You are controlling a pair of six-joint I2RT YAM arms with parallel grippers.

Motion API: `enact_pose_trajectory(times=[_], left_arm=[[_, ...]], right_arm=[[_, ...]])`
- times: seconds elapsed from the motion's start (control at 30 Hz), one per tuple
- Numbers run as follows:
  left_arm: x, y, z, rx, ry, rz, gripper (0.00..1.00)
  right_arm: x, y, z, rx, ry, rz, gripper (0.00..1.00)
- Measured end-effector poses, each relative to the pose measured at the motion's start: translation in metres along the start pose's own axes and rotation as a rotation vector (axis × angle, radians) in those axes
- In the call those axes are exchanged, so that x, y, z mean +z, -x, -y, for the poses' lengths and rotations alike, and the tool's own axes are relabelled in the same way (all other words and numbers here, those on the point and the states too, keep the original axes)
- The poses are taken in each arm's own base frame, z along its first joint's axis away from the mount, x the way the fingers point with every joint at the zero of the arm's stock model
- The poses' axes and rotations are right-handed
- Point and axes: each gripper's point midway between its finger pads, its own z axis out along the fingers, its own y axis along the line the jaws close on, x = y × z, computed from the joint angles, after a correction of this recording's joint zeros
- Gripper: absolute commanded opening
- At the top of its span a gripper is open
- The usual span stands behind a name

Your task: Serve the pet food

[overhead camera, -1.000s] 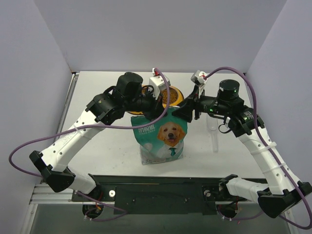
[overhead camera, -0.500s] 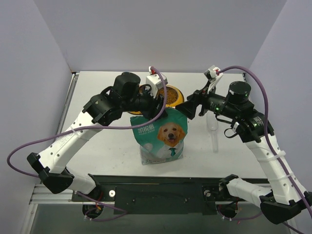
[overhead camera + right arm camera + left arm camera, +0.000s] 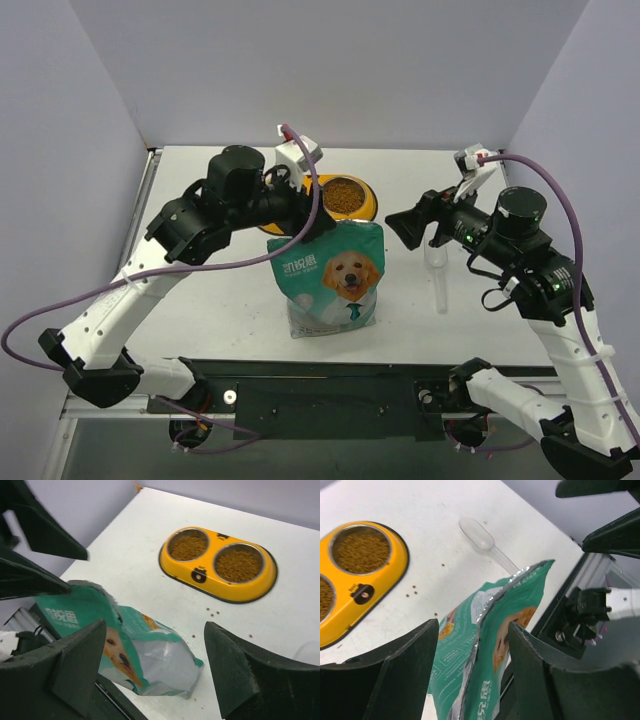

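Right wrist view gives me the pet food (image 3: 188, 546) filling both cups of the yellow feeder (image 3: 220, 589) on the surface (image 3: 125, 540), with a few pellets scattered beside it. My left end effector (image 3: 472, 625) and right end effector (image 3: 155, 626) both stand released, flanking the upright bag (image 3: 330, 275).

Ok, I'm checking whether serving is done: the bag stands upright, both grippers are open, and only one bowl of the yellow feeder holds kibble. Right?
Not quite: both bowls of the yellow feeder hold kibble, as the right wrist view shows. The rest holds: the bag stands upright, and the left gripper and right gripper are open.
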Motion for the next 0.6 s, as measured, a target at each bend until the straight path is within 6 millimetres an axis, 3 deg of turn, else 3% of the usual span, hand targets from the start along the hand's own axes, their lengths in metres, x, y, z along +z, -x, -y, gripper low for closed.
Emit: enact_pose_trajectory(times=[0.13,0.17,0.23,0.43,0.6], left_arm=[[-0.025,0.027,-0.011,-0.032,0.111,0.124,0.74],[-0.035,0.035,-0.016,-0.042,0.152,0.167,0.76],[-0.058,0.055,-0.026,-0.064,0.244,0.269,0.78],[-0.16,0.104,-0.058,-0.158,0.53,0.617,0.84],[-0.238,0.122,-0.064,-0.209,0.64,0.848,0.85]], right_arm=[[-0.02,0.002,0.036,0.03,-0.246,0.008,0.75],[-0.028,0.004,0.048,0.041,-0.324,0.02,0.9],[-0.049,0.007,0.068,0.051,-0.472,0.051,0.94],[-0.124,0.022,0.102,0.042,-0.798,0.153,0.95],[-0.181,0.031,0.122,0.049,-1.039,0.228,0.96]])
